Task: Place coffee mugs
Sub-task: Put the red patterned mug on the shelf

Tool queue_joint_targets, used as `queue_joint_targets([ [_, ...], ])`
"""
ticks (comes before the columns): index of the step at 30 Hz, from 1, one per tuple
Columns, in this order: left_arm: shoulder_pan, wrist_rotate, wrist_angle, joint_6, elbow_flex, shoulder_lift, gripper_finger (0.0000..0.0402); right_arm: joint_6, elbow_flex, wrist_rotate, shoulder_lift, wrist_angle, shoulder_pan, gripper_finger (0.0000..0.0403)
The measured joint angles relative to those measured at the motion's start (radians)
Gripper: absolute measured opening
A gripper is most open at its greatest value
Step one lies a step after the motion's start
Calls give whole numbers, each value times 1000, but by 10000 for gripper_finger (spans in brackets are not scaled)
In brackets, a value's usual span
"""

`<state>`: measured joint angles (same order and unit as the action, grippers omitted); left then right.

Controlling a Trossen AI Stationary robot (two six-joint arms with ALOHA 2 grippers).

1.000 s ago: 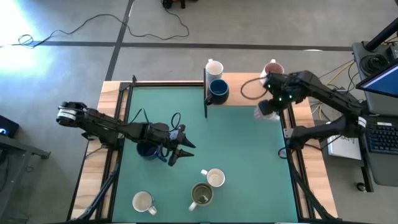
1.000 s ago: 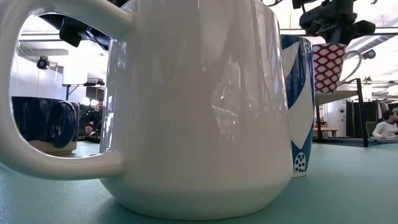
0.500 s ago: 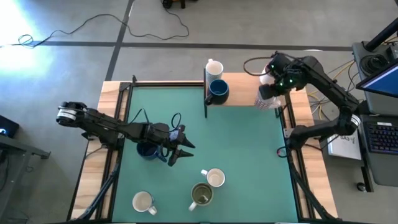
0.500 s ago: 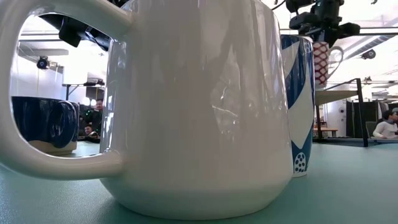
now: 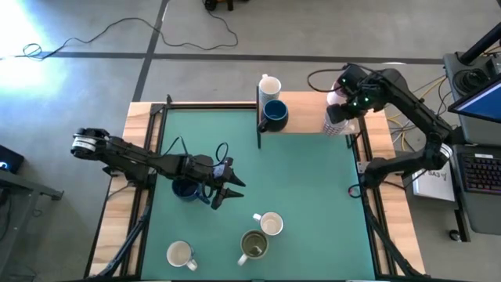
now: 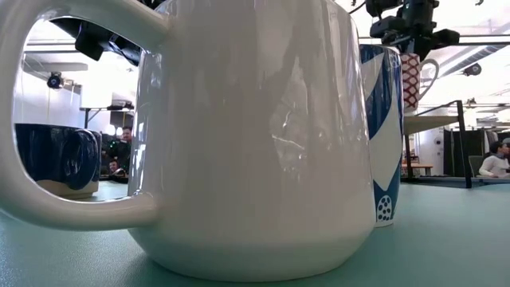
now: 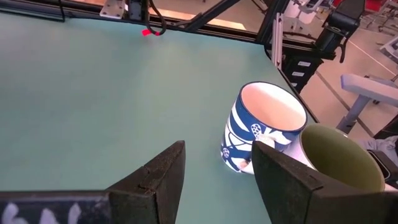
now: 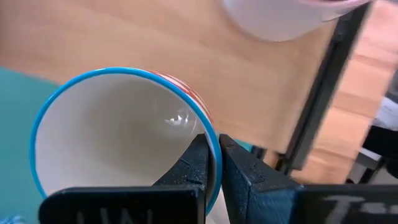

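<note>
- Table (image 5: 313,196): flat green mat inside a pale wood border, dark metal rails along the sides.
- Left arm (image 5: 133,160): dark, jointed, stretched across the mat's left half. Left gripper (image 5: 227,192) hangs over bare mat near the middle with its fingers (image 7: 158,177) spread and nothing between them.
- Right arm (image 5: 415,117): bent over the far right corner. Right gripper (image 5: 340,117) is pinching the rim of a patterned mug (image 5: 335,123). In the right wrist view the two fingers (image 8: 196,162) press on the wall of that mug (image 8: 118,137), glossy white inside with a thin blue lip and red print outside. It is held above the wood strip at the far right edge.
- Pink mug (image 5: 337,95): mostly hidden under the right arm; only a sliver shows, on the wood just beyond the held mug.
- White mug (image 5: 269,84) and navy mug (image 5: 274,113): side by side on the far wood strip, next to a dark upright divider (image 5: 258,117).
- Dark blue mug (image 5: 185,189): partly under the left arm, on the mat.
- Near edge: a white mug with blue pattern (image 5: 271,224) just beside an olive mug (image 5: 253,245), and a plain white mug (image 5: 180,254) off to the left.
- Low view: a glossy white mug (image 6: 255,135) fills most of the picture and blocks nearly everything else.
</note>
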<state>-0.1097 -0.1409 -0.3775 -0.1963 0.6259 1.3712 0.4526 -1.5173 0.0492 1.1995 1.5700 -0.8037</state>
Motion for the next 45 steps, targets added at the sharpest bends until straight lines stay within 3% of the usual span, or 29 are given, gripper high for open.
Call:
queue_joint_targets([
  [10, 0, 0, 3, 0, 0, 0, 168, -67, 1, 85, 1, 1, -106, 13],
  [19, 0, 0, 4, 0, 0, 0, 168, -129, 29, 75, 13, -4, -188, 13],
  [45, 0, 0, 5, 0, 0, 0, 168, -158, 43, 106, 13, 0, -227, 13],
])
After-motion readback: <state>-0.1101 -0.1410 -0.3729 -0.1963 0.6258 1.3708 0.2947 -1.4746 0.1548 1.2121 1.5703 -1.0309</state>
